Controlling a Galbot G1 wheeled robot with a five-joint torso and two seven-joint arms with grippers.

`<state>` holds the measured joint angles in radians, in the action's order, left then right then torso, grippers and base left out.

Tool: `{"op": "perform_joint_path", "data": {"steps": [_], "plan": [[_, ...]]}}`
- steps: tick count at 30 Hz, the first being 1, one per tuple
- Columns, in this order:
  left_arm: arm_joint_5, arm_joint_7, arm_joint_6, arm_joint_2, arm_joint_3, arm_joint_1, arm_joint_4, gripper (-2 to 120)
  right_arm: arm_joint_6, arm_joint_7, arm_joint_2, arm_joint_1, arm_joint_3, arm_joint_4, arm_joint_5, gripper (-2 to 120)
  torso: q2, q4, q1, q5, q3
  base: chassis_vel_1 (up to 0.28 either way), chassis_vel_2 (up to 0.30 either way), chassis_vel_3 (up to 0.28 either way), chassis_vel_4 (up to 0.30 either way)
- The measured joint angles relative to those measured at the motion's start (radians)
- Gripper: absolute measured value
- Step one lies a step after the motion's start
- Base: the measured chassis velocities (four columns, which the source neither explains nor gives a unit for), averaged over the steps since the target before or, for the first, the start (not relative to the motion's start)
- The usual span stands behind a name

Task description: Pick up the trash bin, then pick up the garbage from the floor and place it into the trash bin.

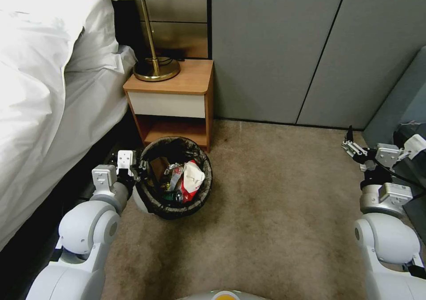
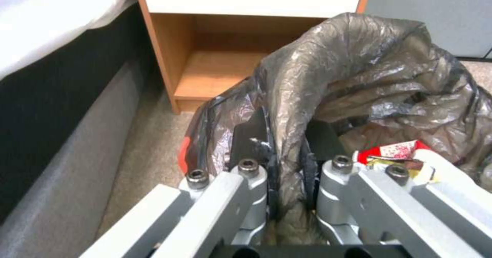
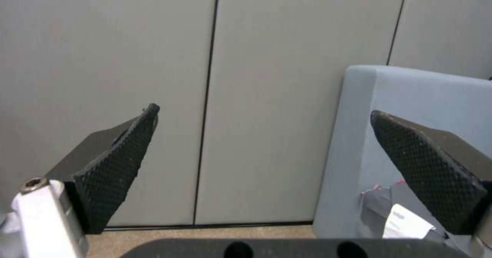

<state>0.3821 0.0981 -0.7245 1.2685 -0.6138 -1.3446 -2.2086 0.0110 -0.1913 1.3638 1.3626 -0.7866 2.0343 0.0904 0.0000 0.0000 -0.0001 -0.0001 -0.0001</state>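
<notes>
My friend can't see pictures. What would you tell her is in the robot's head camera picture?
The left gripper grips the rim of the trash bin, which is held up off the carpet before a wooden nightstand and holds garbage. The right gripper hangs open near a grey wall. A white bed lies to the left.

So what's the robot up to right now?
Left gripper clamped on trash bin rim. Right gripper open, idle. Garbage in bin. Nightstand just behind.
</notes>
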Motion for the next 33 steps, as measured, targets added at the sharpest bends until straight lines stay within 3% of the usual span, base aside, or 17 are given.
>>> {"op": "perform_joint_path", "data": {"steps": [33], "plan": [[0.051,0.010,-0.011,-0.015,-0.012,0.017,0.004,5,-0.012,-0.003,0.018,-0.006,0.057,-0.044,-0.032,100,0.000,0.0001,0.000,0.0001,0.000,0.005,0.003,0.003,0.002]]}}
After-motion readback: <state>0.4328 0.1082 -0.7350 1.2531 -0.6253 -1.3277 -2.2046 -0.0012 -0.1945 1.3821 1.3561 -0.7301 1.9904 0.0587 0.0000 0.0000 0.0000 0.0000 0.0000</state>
